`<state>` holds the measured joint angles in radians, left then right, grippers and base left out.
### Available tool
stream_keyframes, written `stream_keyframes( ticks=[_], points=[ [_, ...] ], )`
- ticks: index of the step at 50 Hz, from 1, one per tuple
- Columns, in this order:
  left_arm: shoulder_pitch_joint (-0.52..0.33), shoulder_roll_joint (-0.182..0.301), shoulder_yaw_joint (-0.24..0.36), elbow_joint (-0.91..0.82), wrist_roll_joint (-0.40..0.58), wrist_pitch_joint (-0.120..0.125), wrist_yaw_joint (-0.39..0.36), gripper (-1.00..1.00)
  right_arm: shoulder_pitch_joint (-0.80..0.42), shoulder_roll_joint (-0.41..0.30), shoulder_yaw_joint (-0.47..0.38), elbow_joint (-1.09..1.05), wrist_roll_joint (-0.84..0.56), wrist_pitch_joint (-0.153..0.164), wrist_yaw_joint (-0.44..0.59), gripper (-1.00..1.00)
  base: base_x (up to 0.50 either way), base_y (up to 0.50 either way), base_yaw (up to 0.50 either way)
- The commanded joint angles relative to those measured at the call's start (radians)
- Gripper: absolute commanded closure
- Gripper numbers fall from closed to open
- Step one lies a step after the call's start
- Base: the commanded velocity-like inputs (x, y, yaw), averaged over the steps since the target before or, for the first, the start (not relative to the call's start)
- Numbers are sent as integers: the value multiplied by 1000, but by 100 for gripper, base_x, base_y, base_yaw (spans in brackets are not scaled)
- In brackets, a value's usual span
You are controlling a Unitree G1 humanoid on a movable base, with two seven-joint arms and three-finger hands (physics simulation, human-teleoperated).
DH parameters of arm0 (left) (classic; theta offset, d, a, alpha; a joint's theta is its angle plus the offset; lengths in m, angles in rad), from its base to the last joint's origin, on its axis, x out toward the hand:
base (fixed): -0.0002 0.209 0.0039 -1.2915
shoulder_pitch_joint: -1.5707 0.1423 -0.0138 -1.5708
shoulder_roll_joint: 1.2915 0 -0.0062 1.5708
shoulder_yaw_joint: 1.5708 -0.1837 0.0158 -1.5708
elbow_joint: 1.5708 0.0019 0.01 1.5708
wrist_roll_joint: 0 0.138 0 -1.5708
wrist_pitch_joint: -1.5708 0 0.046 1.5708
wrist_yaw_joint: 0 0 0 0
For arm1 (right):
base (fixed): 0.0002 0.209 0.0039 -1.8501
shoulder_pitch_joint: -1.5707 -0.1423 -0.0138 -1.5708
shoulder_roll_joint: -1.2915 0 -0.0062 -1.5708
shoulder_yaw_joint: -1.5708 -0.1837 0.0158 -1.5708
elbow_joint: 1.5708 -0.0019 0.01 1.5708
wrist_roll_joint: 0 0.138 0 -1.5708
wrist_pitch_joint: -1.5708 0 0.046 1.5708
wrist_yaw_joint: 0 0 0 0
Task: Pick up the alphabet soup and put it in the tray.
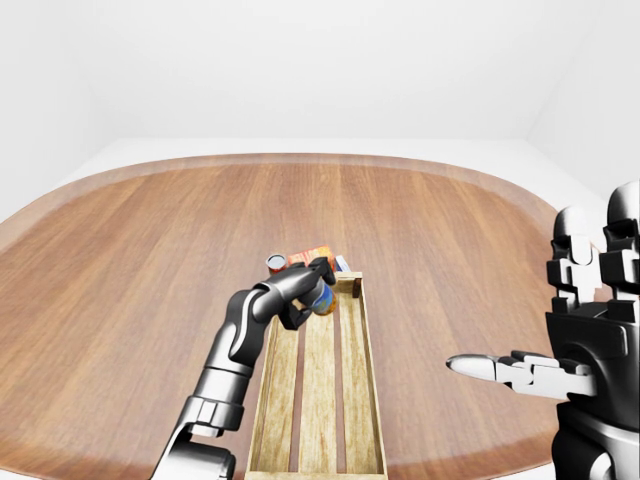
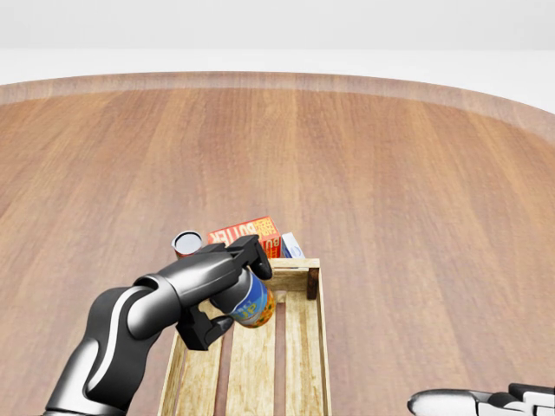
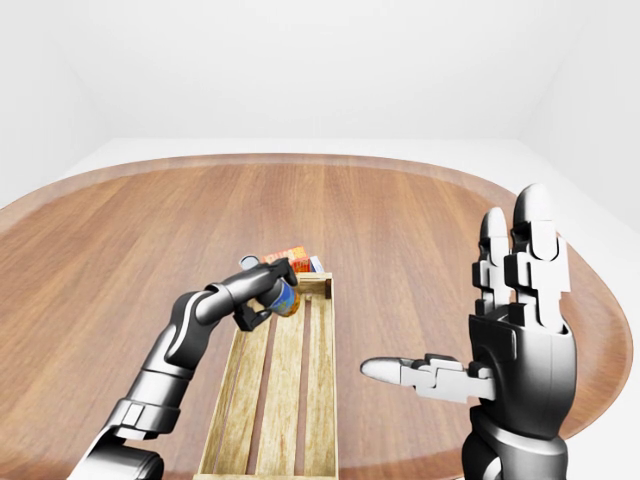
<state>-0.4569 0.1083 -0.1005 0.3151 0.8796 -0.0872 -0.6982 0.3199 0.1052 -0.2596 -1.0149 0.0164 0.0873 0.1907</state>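
Observation:
The alphabet soup can [image 2: 251,303], blue with orange and yellow print, hangs tilted over the upper end of the wooden tray [image 2: 319,347]. My left hand [image 2: 227,295] is shut round it, with the dark fingers wrapped over its top and side. The tray is a long slatted crate with bare slats below the can. My right hand [image 3: 500,330] is raised at the right of the right-eye view, fingers spread open and holding nothing.
Just beyond the tray's upper end on the round wooden table [image 2: 390,173] lie a red butter box [image 2: 247,233], a small white and blue carton [image 2: 292,247] and a red can with a dark top [image 2: 186,243].

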Motion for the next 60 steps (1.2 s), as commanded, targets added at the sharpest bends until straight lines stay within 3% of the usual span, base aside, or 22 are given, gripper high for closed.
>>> stream_keyframes(
  ticks=[1, 9, 23, 44, 49, 50, 51, 52, 53, 54, 57, 60],
  points=[
    [23, -18, -10, 37, 57, 0, 0, 100, -1, 0, 1, 8, -2, 0, -4, -100, 0, 0, 0],
    [36, -6, -21, 98, 113, 0, 0, 100, 3, -3, 17, 30, -9, 0, -12, -100, 0, 0, 0],
    [55, -31, -46, 171, 190, 0, 0, 100, 13, -2, 23, 29, -1, 0, -13, -100, 0, 0, 0],
    [106, -81, -81, 68, 198, 0, 0, 100, 19, -10, 43, 52, -3, 0, -29, -100, 0, 0, 0],
    [89, -87, -87, 116, 214, 0, 0, 99, 17, -9, 42, 44, -4, 0, -29, -100, 0, 0, 0],
    [86, -87, -89, 132, 223, 0, 0, 76, 17, -10, 43, 36, -6, 0, -29, -100, 0, 0, 0],
    [89, -85, -87, 110, 224, 0, 0, 2, 16, -9, 42, 32, -5, 0, -29, -100, 0, 0, 0],
    [87, -84, -90, 131, 232, 0, 0, -13, 16, -10, 42, 31, -7, 0, -29, -100, 0, 0, 0],
    [91, -84, -87, 114, 229, 0, 0, -11, 16, -9, 41, 31, -6, 0, -28, -100, 0, 0, 0],
    [82, -81, -90, 152, 243, 0, 0, -73, 17, -9, 42, 33, -7, 0, -28, -100, 0, 0, 0],
    [78, -81, -88, 163, 249, 0, 0, -100, 19, -7, 44, 42, -8, 0, -27, -100, 0, 0, 0],
    [76, -81, -87, 170, 256, 0, 0, -100, 20, -7, 48, 45, -10, 0, -29, -100, 0, 0, 0]
  ],
)
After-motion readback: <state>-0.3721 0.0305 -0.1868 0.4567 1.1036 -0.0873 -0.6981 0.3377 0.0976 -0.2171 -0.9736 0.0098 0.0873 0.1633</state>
